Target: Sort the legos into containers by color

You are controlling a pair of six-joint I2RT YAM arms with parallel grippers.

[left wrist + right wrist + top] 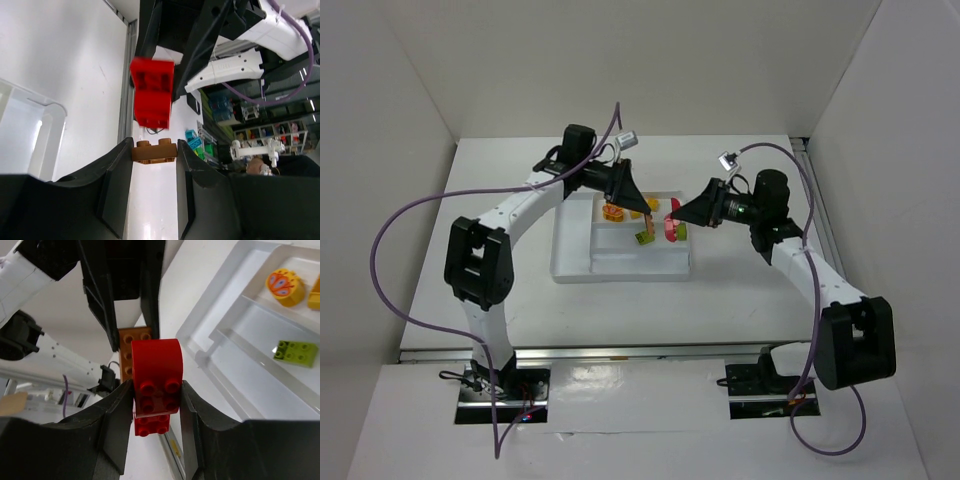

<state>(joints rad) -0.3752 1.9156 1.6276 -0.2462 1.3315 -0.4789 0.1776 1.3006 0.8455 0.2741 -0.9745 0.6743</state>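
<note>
Left gripper [154, 145] clamped on orange brick [154, 152]. Right gripper [156, 395] clamped on red brick [156, 375]. Both bricks held above the tray [572, 255], toward its 3 o'clock end in the top view.

Left wrist view: red at 12 o'clock of orange, just beside it; contact possible, cannot tell.

Risk: the bricks snag when the arms part, one twists loose and falls into the wrong compartment, e.g. beside the lime brick [298, 351].

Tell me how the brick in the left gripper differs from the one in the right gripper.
The orange brick in the left gripper is a plain low rectangle; the red brick in the right gripper is bulkier, with one rounded end. Both are clamped between shut fingers, held close together.
</note>
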